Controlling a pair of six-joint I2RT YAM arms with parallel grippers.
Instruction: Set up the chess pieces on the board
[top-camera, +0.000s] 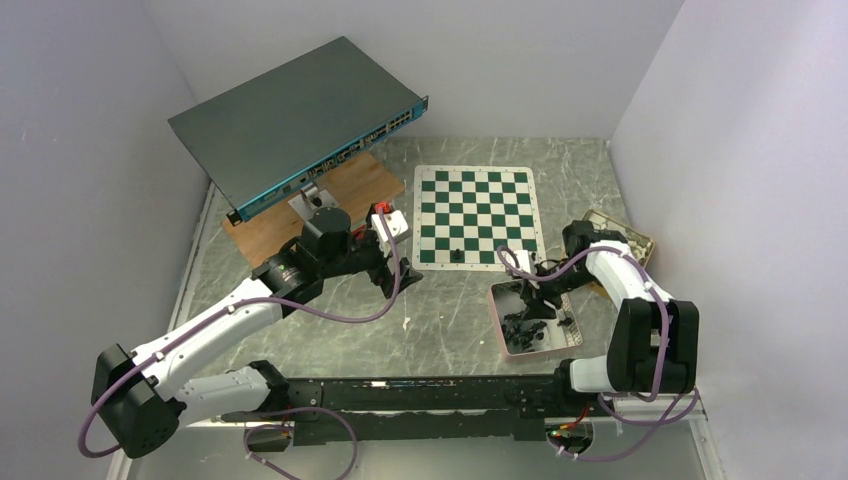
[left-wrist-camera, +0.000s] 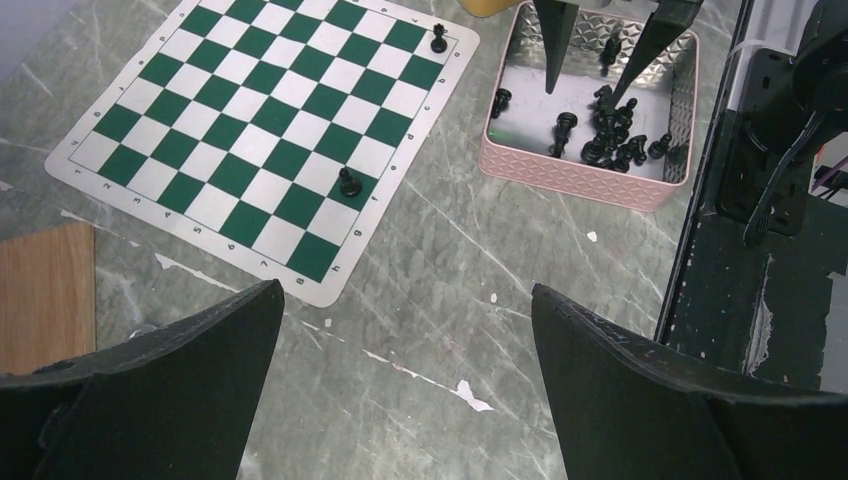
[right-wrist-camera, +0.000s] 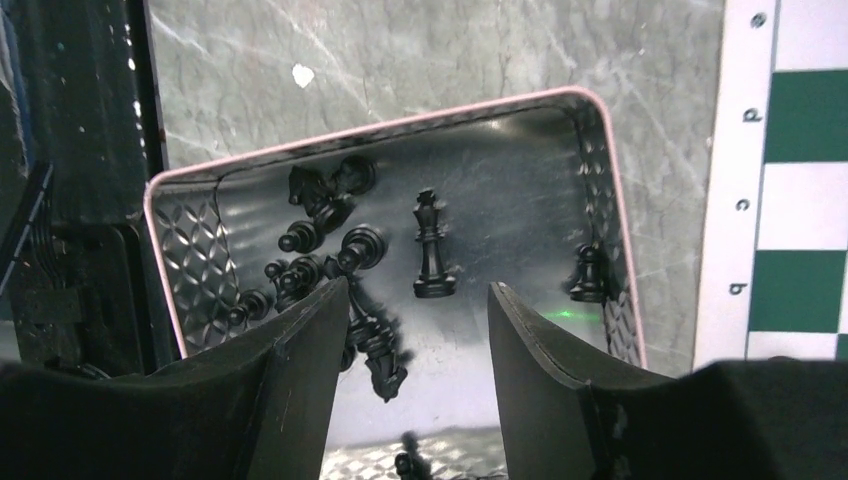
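Chess pieces (left-wrist-camera: 610, 140): black, small, nearly all heaped in the tray (left-wrist-camera: 570, 175). Not yet on the board (left-wrist-camera: 250, 140), bar 2.

Board: green/white mat, flat on the counter (left-wrist-camera: 480, 270). On it:
- corner piece (left-wrist-camera: 438, 39), on the corner square nearest the tray
- second piece (left-wrist-camera: 349, 182), a few squares along the same edge row, i.e. the row nearest the arms

All other squares bare.

Progress, est.: early. 2 set, the rest to go. No white pcs on the board.

Containers: tray has a pink rim and patterned metal inside. It sits on the counter just beside the board's near-right corner, w/ a strip of counter between.
- Contents: approx a dozen pcs; exact count n/a (overlap).
- Main cluster is at the end away from the board.
- Cross-topped piece (right-wrist-camera: 430, 250) sits apart, near the middle.
- Lone piece (right-wrist-camera: 588, 275) is by the wall toward the board.
- A 2nd, beige-rimmed tray (top-camera: 645, 245) shows behind the right arm; contents can't be told.

Right end effector (right-wrist-camera: 415, 300): over the tray, pointing down, jaws part-spread, nothing between them. Cross-topped piece is just beyond the tips. Released; no contact seen.

Left end effector (left-wrist-camera: 405, 300): jaws spread full, empty, above bare counter near the board's near-left corner.
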